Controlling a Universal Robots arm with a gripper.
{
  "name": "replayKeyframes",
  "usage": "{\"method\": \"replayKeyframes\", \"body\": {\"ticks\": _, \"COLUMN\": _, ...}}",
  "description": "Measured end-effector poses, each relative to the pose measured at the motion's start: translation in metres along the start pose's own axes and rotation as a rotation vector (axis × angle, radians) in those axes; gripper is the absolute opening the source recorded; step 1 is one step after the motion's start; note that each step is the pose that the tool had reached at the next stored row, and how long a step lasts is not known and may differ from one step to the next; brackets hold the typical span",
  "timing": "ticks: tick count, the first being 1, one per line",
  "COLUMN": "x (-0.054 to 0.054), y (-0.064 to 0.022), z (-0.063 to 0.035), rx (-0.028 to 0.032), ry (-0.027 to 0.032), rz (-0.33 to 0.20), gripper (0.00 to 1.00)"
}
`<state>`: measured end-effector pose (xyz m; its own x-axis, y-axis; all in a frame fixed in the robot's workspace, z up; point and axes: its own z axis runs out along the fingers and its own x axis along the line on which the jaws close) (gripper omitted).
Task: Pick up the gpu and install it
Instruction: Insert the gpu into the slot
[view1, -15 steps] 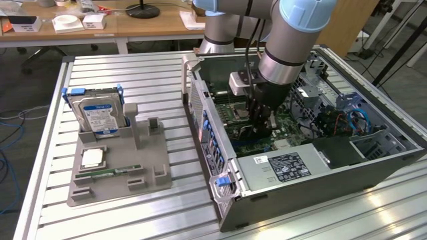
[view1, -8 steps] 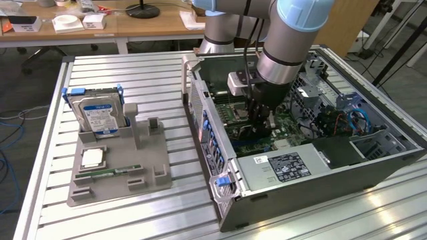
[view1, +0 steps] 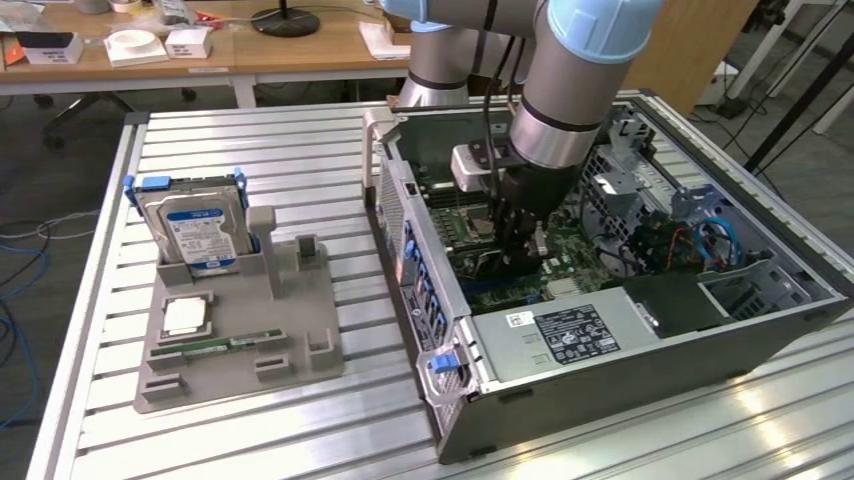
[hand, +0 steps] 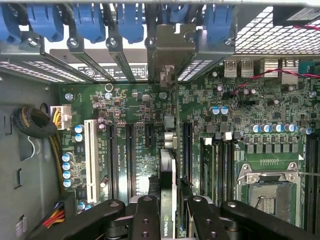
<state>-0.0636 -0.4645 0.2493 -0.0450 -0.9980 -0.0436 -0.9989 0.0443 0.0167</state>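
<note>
In the exterior view, my gripper (view1: 518, 250) reaches down into the open computer case (view1: 414, 300), over the green motherboard (view1: 461, 225). The wrist view shows the gpu (hand: 168, 175) edge-on as a thin dark card standing between my black fingers (hand: 146, 215). Its silver bracket (hand: 167, 47) lies at the case's rear slot openings, under the blue clips. The card stands upright along the row of black expansion slots (hand: 129, 160). My gripper (hand: 172, 217) is shut on the gpu. How deep the card sits in its slot is hidden.
A grey parts tray (view1: 234, 350) at the exterior view's left holds a silver hard drive (view1: 200, 230), a square processor (view1: 184, 316) and a green memory stick (view1: 220, 346). The power supply (view1: 567, 335) fills the case's near end. An empty processor socket (hand: 267, 192) lies beside the card.
</note>
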Motion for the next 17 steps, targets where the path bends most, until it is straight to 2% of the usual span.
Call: {"method": "replayKeyframes", "body": {"ticks": 17, "x": 0.0003, "y": 0.0001, "z": 0.0047, "rx": 0.0001, "ry": 0.0002, "rz": 0.000, "gripper": 0.26}}
